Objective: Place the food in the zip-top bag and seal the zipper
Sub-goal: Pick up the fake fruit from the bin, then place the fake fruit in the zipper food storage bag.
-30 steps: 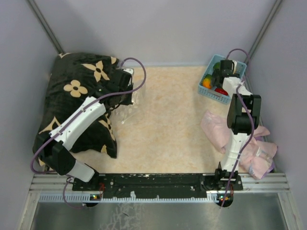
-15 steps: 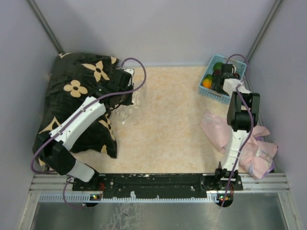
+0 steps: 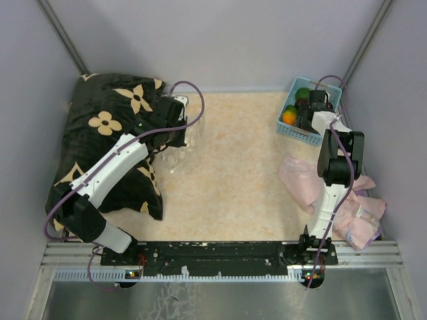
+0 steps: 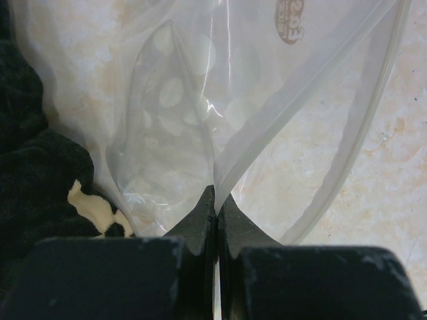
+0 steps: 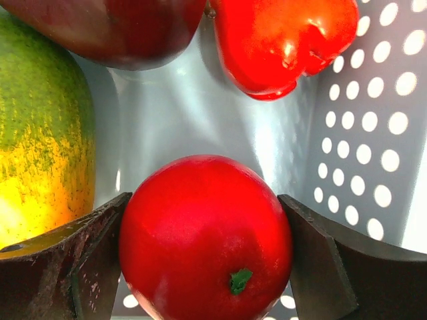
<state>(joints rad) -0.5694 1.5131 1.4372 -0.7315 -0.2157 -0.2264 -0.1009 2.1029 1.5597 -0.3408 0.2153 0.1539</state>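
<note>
My left gripper point(image 3: 172, 128) point(image 4: 217, 205) is shut on one wall of the clear dotted zip-top bag point(image 3: 184, 141) point(image 4: 193, 113), at its mouth by the pillow's edge. The zipper point(image 4: 377, 100) curves away to the right, unsealed, and the mouth gapes. My right gripper point(image 3: 312, 109) point(image 5: 207, 248) is down in the light blue basket point(image 3: 291, 131) point(image 5: 373, 133). Its fingers point(image 5: 87, 260) press both sides of a round red fruit point(image 5: 207, 227). A red pepper point(image 5: 283, 40), a dark maroon fruit point(image 5: 120, 27) and a green-yellow fruit point(image 5: 40, 133) lie around it. Green point(image 3: 303, 93) and orange point(image 3: 288, 116) pieces show from above.
A black floral pillow point(image 3: 107, 133) fills the left side, under my left arm. A pink cloth point(image 3: 350, 203) lies at the right near my right arm's base. Grey walls close in the back and both sides.
My right gripper has gone lower into the basket and now covers the red fruit seen from above a second ago. The left arm and the bag have not moved.
</note>
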